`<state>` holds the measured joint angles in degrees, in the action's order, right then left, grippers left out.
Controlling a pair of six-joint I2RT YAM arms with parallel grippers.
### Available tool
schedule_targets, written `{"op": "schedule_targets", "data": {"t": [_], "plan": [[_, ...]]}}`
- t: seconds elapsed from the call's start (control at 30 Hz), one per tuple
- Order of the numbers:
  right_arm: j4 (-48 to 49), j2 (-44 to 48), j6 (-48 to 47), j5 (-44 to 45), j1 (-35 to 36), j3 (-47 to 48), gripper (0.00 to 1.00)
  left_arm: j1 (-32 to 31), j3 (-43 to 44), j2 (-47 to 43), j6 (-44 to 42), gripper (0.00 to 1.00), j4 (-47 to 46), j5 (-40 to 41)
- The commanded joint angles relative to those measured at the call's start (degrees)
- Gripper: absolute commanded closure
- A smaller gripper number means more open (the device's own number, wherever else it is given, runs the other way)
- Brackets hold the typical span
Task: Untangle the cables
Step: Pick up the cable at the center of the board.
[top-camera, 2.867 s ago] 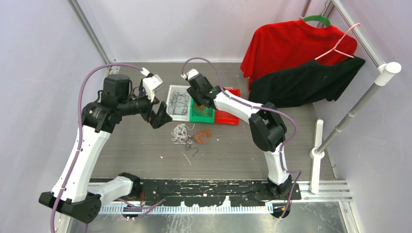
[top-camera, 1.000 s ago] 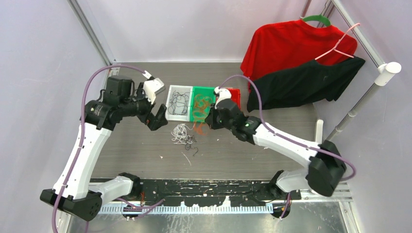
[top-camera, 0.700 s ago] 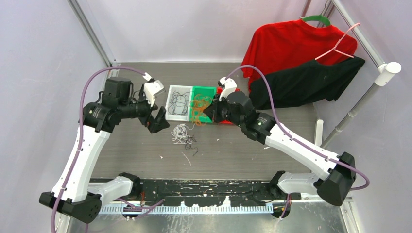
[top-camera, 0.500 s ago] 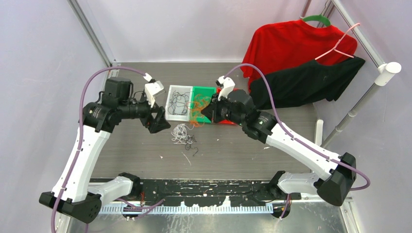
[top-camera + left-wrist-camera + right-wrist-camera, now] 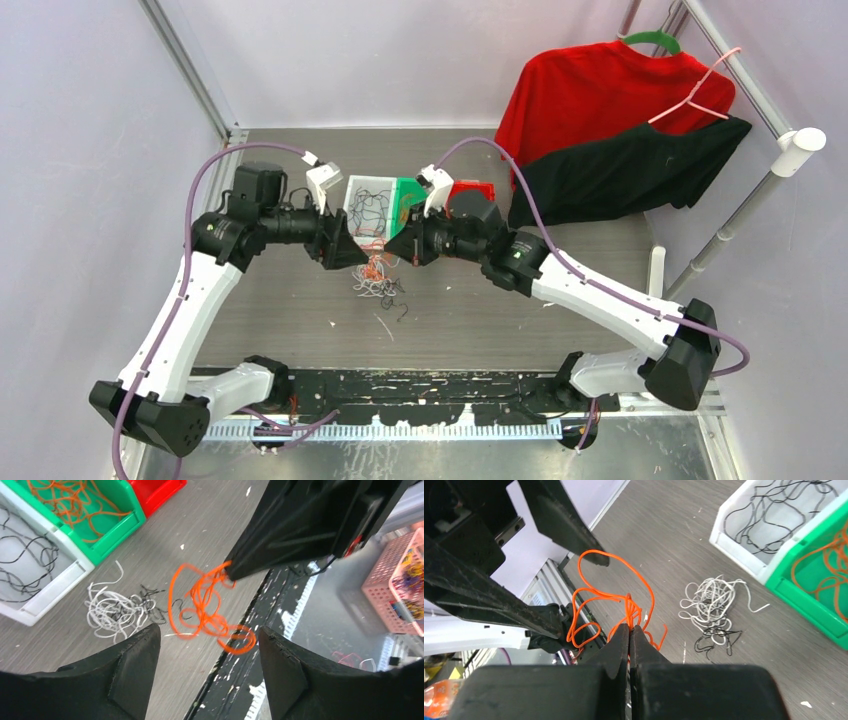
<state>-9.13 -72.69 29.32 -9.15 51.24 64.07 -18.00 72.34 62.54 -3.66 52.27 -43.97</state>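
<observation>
1. At the right gripper (image 5: 629, 627): pinched tight on a loose tangle of orange cables (image 5: 624, 602), held up off the table (image 5: 480, 310).
2. At the left gripper (image 5: 209, 630): spread wide, gripping nothing, one finger on either side of the hanging orange tangle in its own wrist view; impossible to tell whether any loop touches a finger.
3. Facing tip to tip, close together, just in front of the bins.
4. On the table below: a small heap of white cables (image 5: 112, 612) mixed with black cables (image 5: 150, 612), lying near the white bin (image 5: 55, 595).
5. In the white bin: more loose black cables.
6. In the green bin (image 5: 117, 530), touching the white one: more orange cables.
7. Beyond the green bin: a red bin (image 5: 160, 490).
</observation>
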Motion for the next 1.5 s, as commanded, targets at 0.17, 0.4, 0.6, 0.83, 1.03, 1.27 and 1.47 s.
{"op": "schedule_targets", "data": {"t": [0.17,0.4,0.6,0.83,1.03,1.27,1.47], "plan": [[6.2,0.0,2.1,-1.0,2.6,2.4,0.99,0.1,-0.2,0.0,5.1,0.54,-6.7,-3.0],[4.9,3.0,0.2,-0.3,2.6,0.2,0.91,0.1,2.3,0.0,-2.2,1.00,-1.5,3.1],[0.2,6.2,-2.4,2.8,2.6,-2.4,0.79,0.1,6.3,-0.7,-8.9,1.00,1.3,6.4],[-3.5,8.8,-5.1,5.1,2.5,-3.1,0.39,0.2,7.9,-1.5,-10.2,1.00,2.5,5.7],[2.4,5.9,-5.6,2.4,2.6,-1.1,0.24,0.1,9.6,-1.2,-9.2,1.00,3.9,2.7],[17.5,1.1,-6.1,-10.0,3.1,-2.5,0.11,0.1,11.1,-0.8,-7.5,1.00,4.6,0.7],[17.2,-4.0,-6.6,-8.8,3.3,0.7,0.28,0.1,11.6,-0.6,-6.7,1.00,5.0,-0.8]]}}
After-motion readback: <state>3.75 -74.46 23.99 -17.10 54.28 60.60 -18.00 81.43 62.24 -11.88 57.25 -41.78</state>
